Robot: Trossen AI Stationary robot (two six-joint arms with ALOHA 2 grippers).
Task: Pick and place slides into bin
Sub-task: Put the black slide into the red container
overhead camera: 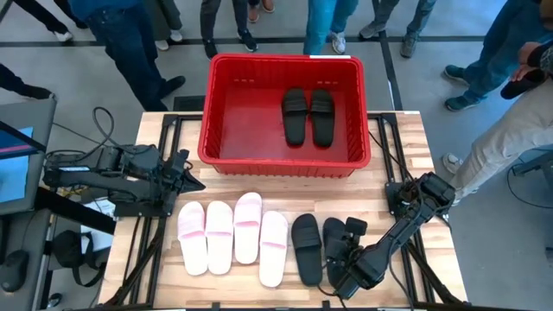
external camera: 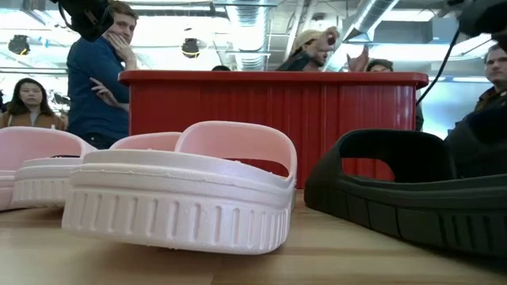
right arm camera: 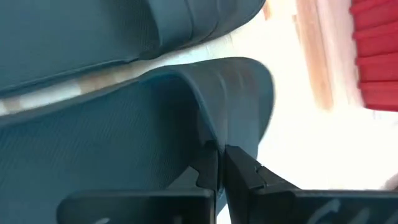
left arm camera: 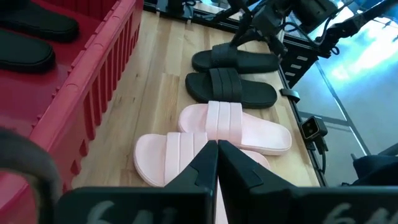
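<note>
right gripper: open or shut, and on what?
Shut. The right gripper pinches the strap edge of a black slide; in the high view it sits at the rightmost black slide, front right of the table.

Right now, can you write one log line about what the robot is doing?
right gripper: shut on black slide, table front | left gripper: shut, idle beside bin | bin: two black slides | table: four pink, two black

Looks like a robotics lab or demo floor. Exposed ceiling ducts (external camera: pixel 253 36) overhead, onlookers (overhead camera: pixel 130 43) crowding the wooden table (overhead camera: pixel 397 164) from 12 o'clock.
</note>
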